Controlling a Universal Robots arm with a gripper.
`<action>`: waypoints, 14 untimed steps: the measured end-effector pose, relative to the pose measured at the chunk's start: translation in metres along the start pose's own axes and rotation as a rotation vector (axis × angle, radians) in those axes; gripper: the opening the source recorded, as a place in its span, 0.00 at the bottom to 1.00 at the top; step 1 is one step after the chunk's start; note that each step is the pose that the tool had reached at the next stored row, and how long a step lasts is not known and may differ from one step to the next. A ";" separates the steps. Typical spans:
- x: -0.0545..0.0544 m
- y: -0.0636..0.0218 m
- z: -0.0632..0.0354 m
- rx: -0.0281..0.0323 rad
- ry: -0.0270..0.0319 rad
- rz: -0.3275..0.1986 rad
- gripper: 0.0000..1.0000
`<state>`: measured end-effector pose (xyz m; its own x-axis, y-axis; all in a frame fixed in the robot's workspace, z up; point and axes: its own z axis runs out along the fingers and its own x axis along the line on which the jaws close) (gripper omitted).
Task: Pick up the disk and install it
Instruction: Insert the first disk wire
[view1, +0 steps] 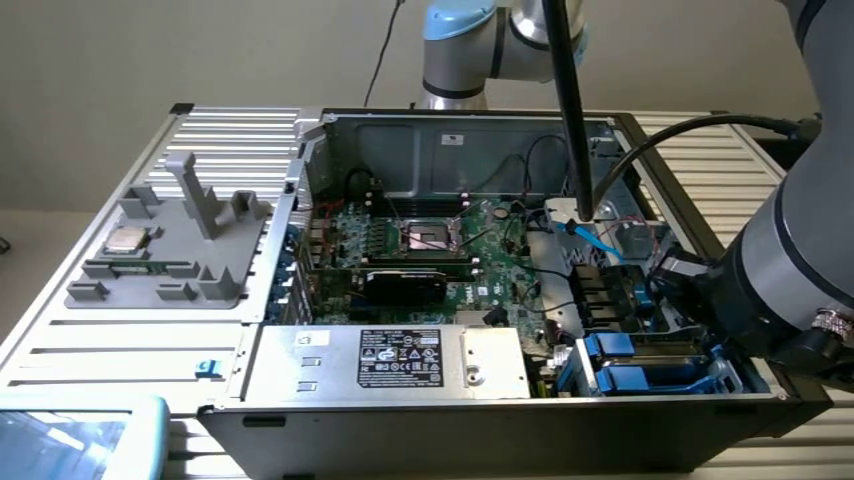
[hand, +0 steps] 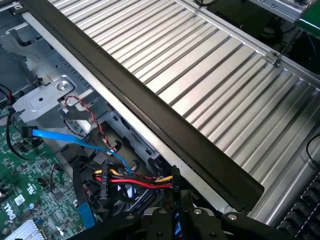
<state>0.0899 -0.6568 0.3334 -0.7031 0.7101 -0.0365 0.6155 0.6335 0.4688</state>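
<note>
Exterior view: the disk (view1: 625, 347), going by its blue bracket, lies low in the drive bay at the near corner of the case (view1: 441, 150), on the exterior view's right. A second blue bracket (view1: 654, 380) sits just in front of it. The arm (view1: 787, 250) leans over that corner and hides part of the bay.

In the wrist view the jaws look pressed almost together with a thin blue sliver (hand: 177, 222) between them; I cannot tell whether they pinch it. Just past them run red and yellow wires (hand: 137, 181) and a blue cable (hand: 65, 137), with the case's black rim (hand: 150, 105) beyond.

Along the case's near edge lies a silver box (view1: 400, 360), and behind it the green board (view1: 441, 250). The case stands on the ribbed counter (view1: 227, 140). A grey fixture (view1: 167, 265) holding a chip (view1: 127, 240) sits near the counter's edge on the exterior view's left.
</note>
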 end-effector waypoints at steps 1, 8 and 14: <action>0.000 -0.0003 -0.0001 0.0005 -0.0006 0.000 0.16; 0.003 -0.0025 -0.0010 0.0170 -0.0223 0.007 0.16; 0.004 -0.0032 -0.0012 0.0267 -0.0335 0.007 0.16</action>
<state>0.0850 -0.6567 0.3329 -0.6866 0.7243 -0.0631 0.6301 0.6361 0.4455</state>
